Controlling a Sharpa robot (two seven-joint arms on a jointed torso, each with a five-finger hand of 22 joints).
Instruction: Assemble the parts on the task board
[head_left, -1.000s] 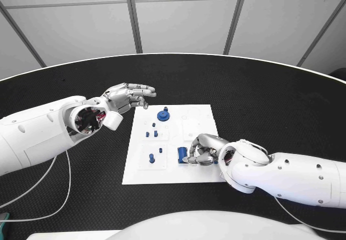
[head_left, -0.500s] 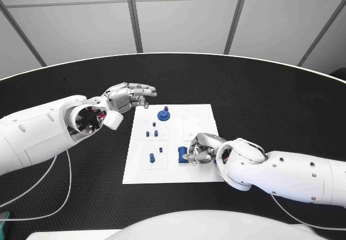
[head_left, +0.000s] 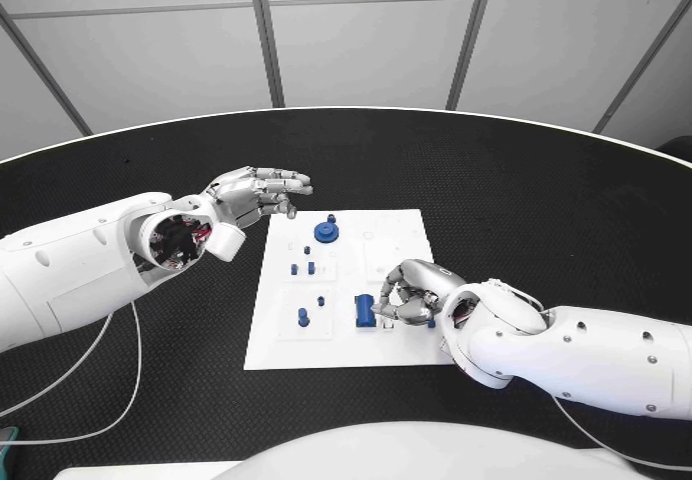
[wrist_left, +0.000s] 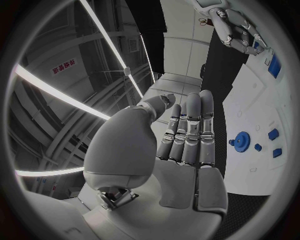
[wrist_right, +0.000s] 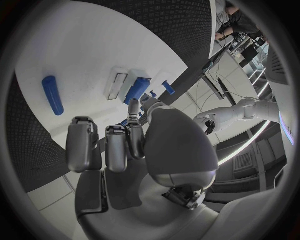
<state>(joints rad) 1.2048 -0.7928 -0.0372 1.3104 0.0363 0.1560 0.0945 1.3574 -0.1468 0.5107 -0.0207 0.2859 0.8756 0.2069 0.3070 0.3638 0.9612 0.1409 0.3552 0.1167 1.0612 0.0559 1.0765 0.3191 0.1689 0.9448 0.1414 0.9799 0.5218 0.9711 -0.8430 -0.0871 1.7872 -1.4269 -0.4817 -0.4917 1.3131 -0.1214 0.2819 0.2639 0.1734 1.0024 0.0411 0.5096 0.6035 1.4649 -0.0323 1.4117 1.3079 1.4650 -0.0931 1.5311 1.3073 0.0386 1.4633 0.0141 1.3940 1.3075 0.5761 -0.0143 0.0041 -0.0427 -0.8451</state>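
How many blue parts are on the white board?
9, among them: blue toothed gear far end, three small blue studs mid-board, blue peg nearer, blue block by right hand; more possibly hidden.

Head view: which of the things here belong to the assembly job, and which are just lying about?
Part of the job:
- white board
- blue gear at its far end
- blue block beside the right hand
- small blue pegs
- blue pin

Lying about:
- white cable on the black table
- left hand, raised off the board's far corner, holding nothing
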